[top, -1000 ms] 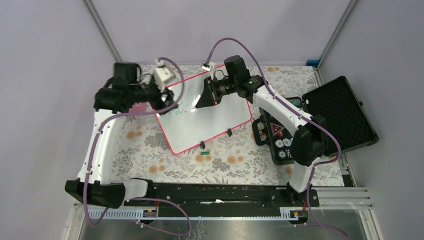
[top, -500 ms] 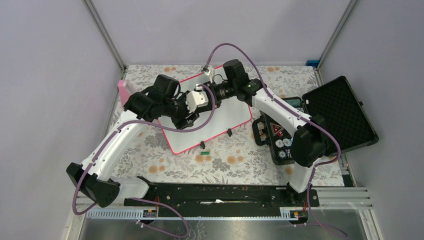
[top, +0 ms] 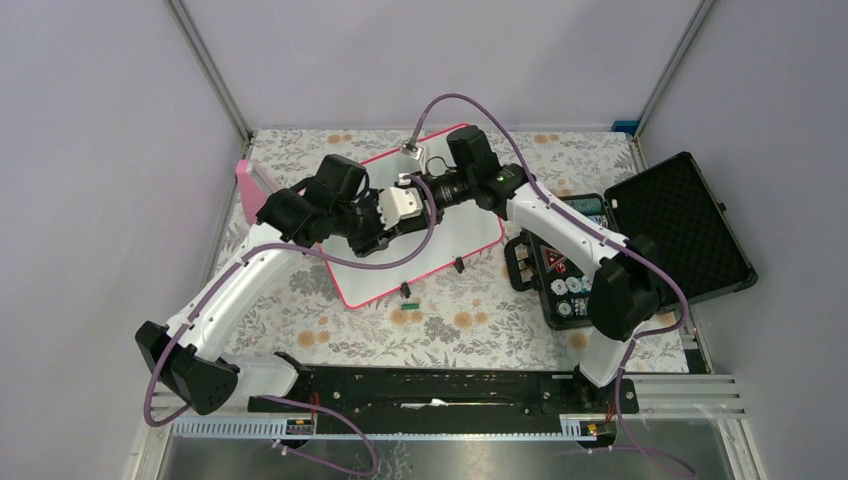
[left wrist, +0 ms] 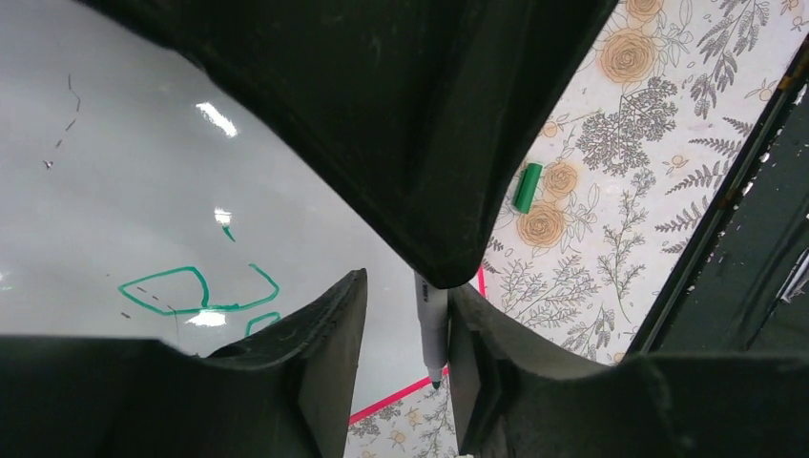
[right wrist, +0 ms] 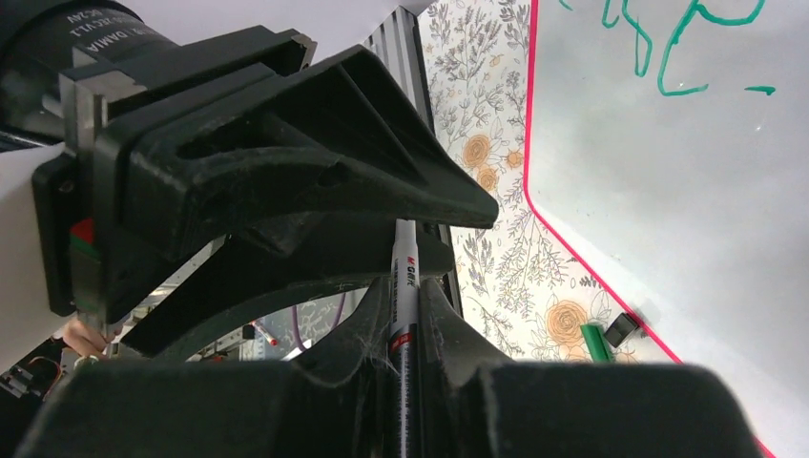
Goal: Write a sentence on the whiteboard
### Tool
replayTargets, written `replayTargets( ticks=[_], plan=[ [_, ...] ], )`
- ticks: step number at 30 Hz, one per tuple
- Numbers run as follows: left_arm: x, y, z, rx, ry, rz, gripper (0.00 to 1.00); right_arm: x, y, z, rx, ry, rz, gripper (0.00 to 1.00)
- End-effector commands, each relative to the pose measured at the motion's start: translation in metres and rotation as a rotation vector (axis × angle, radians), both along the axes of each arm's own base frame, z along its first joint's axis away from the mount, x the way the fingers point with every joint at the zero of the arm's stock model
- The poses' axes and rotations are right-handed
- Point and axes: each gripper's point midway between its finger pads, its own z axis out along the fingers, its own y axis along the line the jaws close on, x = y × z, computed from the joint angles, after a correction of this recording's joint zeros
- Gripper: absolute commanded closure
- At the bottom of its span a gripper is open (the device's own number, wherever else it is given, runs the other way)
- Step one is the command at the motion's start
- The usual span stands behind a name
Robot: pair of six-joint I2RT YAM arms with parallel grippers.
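Clamped white-barrelled marker pen (right wrist: 404, 286) between right fingers (right wrist: 444, 334), long axis aimed straight into left fingers (left wrist: 329, 353); held those apart either side of its tip. Hovered at frame centre over glossy white, pink-framed rectangular whiteboard (top: 400, 265), near green-teal scrawled sentence (left wrist: 191, 291).

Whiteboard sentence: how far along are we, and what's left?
Done: only a few green strokes of the sentence on the whiteboard. In hand: the right gripper grips the marker, and the left gripper, jaws open, straddles its tip end. Left: seemingly most of the writing; the green cap lies on the table.
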Motion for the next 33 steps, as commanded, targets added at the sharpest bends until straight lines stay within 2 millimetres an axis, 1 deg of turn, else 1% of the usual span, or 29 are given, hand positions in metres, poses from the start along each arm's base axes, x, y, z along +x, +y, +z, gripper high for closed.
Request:
replayTargets(
  ticks=[1,3,4,5,6,10,12,13,14,19,23,28,30,33],
  plan=[
    [0.006,-0.006,0.012,-0.031,-0.062,0.004,0.64,-0.015,0.001,0.023,0.054,-0.033,0.042,1.00],
    [0.003,-0.004,0.008,-0.017,-0.064,-0.011,0.75,-0.016,0.001,0.021,0.054,-0.022,0.050,1.00],
    [0.002,-0.003,0.006,-0.005,-0.069,-0.021,0.86,-0.017,0.001,0.021,0.055,-0.020,0.053,1.00],
    [0.001,-0.001,0.005,0.003,-0.077,-0.030,0.94,-0.018,0.000,0.021,0.053,-0.015,0.056,1.00],
    [0.000,0.000,0.005,0.008,-0.086,-0.040,0.99,-0.019,0.000,0.019,0.045,-0.014,0.059,0.98],
    [-0.004,0.004,0.007,0.017,-0.119,-0.073,1.00,-0.021,-0.004,0.013,0.013,-0.007,0.066,0.88],
    [-0.005,0.005,0.008,0.025,-0.124,-0.087,1.00,-0.024,-0.006,0.008,-0.003,0.002,0.074,0.86],
    [-0.007,0.004,0.007,0.029,-0.121,-0.103,1.00,-0.024,-0.007,0.005,-0.011,0.001,0.075,0.84],
    [-0.008,0.003,0.007,0.032,-0.122,-0.117,1.00,-0.026,-0.007,0.003,-0.019,0.005,0.079,0.79],
    [-0.010,0.005,0.002,0.094,-0.134,-0.163,1.00,-0.030,-0.008,0.001,-0.035,0.022,0.091,0.69],
    [-0.010,0.003,0.001,0.118,-0.147,-0.178,1.00,-0.031,-0.008,0.001,-0.041,0.018,0.094,0.69],
    [-0.014,-0.001,-0.004,0.142,-0.149,-0.201,1.00,-0.031,-0.005,0.001,-0.041,0.017,0.094,0.62],
    [-0.016,-0.001,-0.007,0.153,-0.145,-0.210,1.00,-0.031,-0.004,0.002,-0.041,0.019,0.095,0.57],
    [-0.016,-0.002,-0.009,0.170,-0.144,-0.210,1.00,-0.032,-0.003,0.003,-0.039,0.019,0.099,0.57]
  ],
)
